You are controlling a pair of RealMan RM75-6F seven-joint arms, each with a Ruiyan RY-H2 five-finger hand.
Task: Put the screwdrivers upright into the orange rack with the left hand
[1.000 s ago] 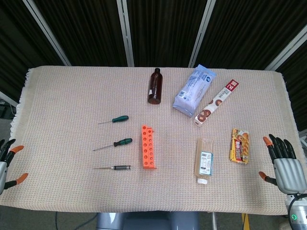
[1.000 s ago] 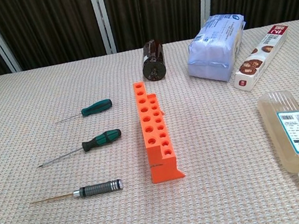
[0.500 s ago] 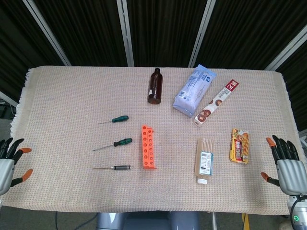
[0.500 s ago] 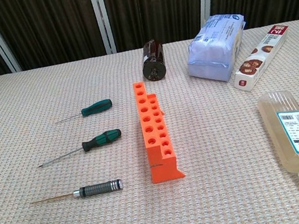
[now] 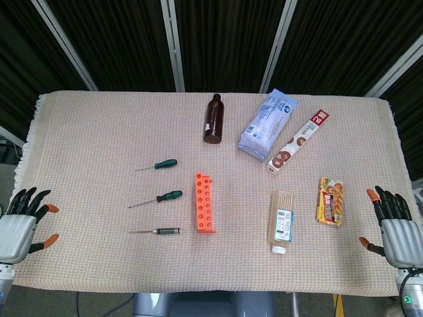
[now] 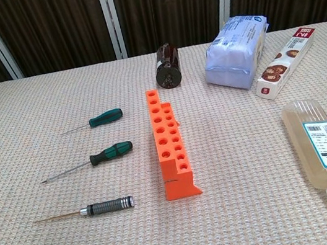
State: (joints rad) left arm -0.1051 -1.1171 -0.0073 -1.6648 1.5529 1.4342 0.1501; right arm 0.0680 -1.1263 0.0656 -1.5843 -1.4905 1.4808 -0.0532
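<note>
Nearby, holed blocky orange rack

Head view: high, looking down, whole table. Chest view: low, nearer, table centre.

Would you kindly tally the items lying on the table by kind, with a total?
Screwdrivers: 3 (green-handled, green-and-black-handled, metal-handled)
Racks: 1 (orange rack)
Bottles: 2 (brown bottle, clear bottle)
Packaged goods: 3 (blue-white bag, long biscuit box, yellow snack pack)
Total: 9
</note>
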